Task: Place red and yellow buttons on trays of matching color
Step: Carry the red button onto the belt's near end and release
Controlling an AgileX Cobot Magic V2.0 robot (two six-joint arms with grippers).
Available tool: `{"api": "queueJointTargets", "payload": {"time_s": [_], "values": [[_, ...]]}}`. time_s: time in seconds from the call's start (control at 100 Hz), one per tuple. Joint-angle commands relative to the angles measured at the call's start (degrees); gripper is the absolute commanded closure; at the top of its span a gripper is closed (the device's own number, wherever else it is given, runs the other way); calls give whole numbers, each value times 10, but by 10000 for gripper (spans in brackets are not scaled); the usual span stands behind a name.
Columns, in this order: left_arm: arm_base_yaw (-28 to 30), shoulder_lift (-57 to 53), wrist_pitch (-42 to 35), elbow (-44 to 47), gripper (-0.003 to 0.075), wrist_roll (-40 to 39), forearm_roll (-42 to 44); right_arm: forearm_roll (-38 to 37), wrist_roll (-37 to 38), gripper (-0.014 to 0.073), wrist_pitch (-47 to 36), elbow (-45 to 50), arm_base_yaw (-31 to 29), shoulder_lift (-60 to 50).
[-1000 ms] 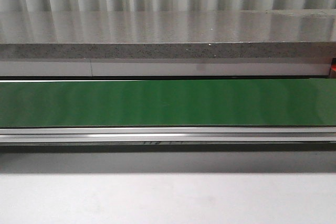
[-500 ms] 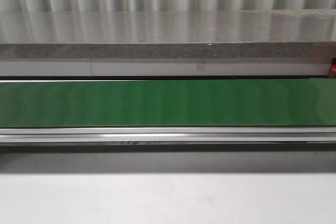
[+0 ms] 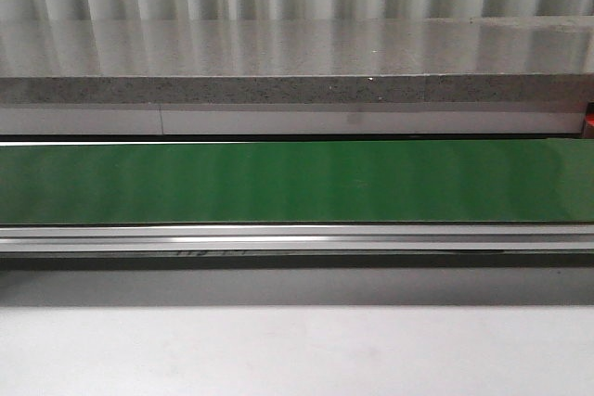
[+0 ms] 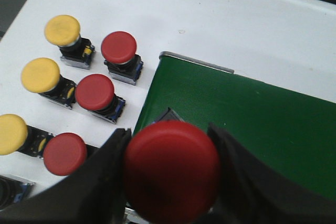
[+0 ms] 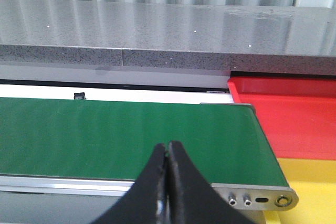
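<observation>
Only the left wrist view shows the left gripper (image 4: 170, 182) clamped on a red button (image 4: 171, 170) above the green belt's (image 4: 252, 124) end, with yellow buttons (image 4: 62, 30) and red ones (image 4: 118, 46) on the white desk (image 4: 236, 19) beside it. The front view shows just the belt (image 3: 297, 181). The right wrist view shows the right gripper (image 5: 167, 182), fingers together, and the red tray (image 5: 294, 114) and yellow tray (image 5: 310, 182) past the belt's end.

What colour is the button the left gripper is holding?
Red. The button sits between the left gripper's fingers, best seen in the left wrist view.
</observation>
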Motion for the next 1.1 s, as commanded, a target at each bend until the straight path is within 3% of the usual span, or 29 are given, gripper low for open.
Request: {"api": "queueJointTargets", "payload": {"time_s": [0.0, 0.5, 0.59, 0.76, 0.81, 1.09], "values": [[-10, 16, -37, -26, 740, 3, -6, -1, -5, 661, -46, 1, -2, -9], [-9, 112, -26, -31, 720, 3, -41, -1, -5, 661, -46, 1, -2, -9], [-9, 113, -19, -31, 615, 9, -41, -1, -5, 661, -46, 1, -2, -9], [-9, 113, -16, -31, 288, 29, -57, -1, -5, 661, -46, 1, -2, -9], [-9, 113, -13, -31, 228, 45, -71, -1, -5, 661, -46, 1, -2, -9], [-9, 112, 22, -54, 209, 103, -117, -1, -5, 661, -46, 1, -2, -9]]}}
